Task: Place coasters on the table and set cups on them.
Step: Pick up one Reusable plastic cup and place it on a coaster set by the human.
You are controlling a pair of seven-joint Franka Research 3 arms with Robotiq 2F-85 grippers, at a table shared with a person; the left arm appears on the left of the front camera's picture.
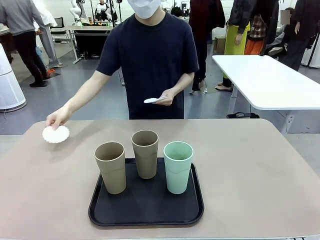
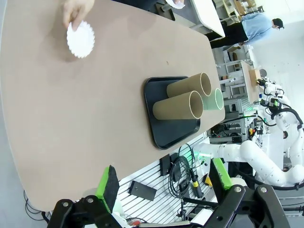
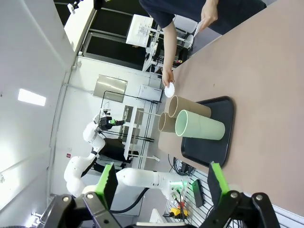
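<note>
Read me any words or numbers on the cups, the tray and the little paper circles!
There are no words or numbers to read here.
The tan cups, the mint cup, the black tray, the white coaster and the table are all plain.
Things in the room behind are too small to read.

Pretty clearly a robotics lab, not anyone's home. The beige bench (image 1: 260, 165) sits in a big open hall with a grey floor (image 1: 100, 95). There's a white-topped table (image 1: 270, 80) off its far right corner, and people (image 1: 22, 35) standing around behind. Along the bench's near edge there's a slotted white panel (image 2: 151, 169) hung with cables (image 2: 183, 173), with a white robot arm (image 2: 256, 159) beside it. Plain white walls (image 3: 28, 57) and a flat ceiling light (image 3: 32, 97) too.
</note>
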